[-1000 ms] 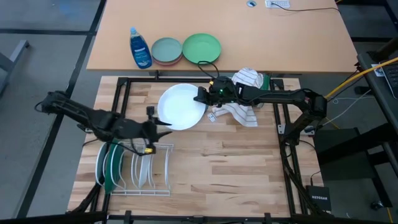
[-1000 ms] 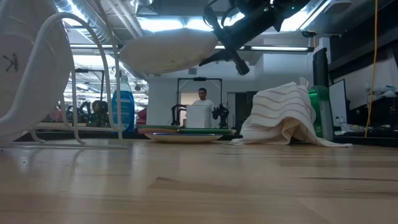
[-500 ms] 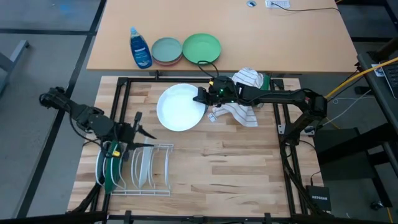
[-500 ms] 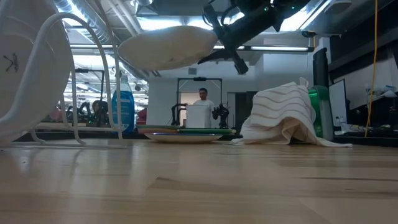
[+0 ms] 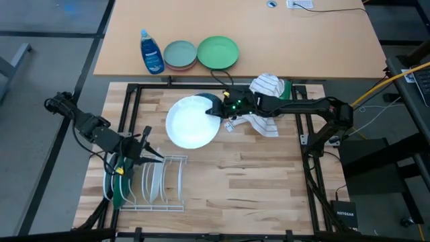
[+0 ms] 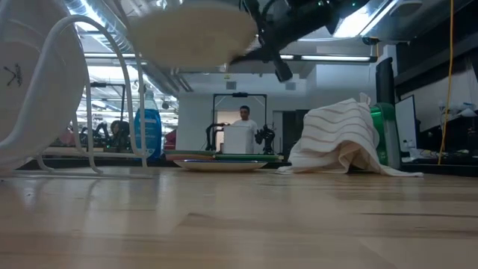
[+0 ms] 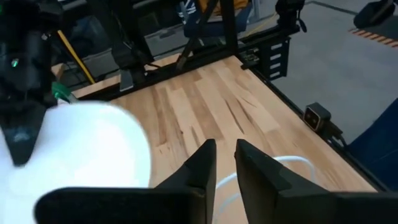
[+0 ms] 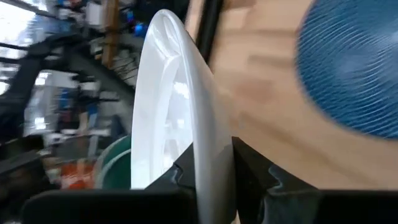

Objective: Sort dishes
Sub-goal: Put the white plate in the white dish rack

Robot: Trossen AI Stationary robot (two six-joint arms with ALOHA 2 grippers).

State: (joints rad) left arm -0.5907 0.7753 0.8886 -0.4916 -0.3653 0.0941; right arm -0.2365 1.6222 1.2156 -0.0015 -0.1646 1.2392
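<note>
The high view alone shows a dark blue plate peeking out from under the lifted white plate; the right wrist view shows that blue plate flat on the wooden surface beyond the white one. A striped cloth lies just behind the right pincer. The dish rack, with white and dark green plates, sits under the left pincer. The right pincer is clamped on the white plate's rim, holding it aloft. The left pincer's fingers are slightly parted, holding nothing.
</note>
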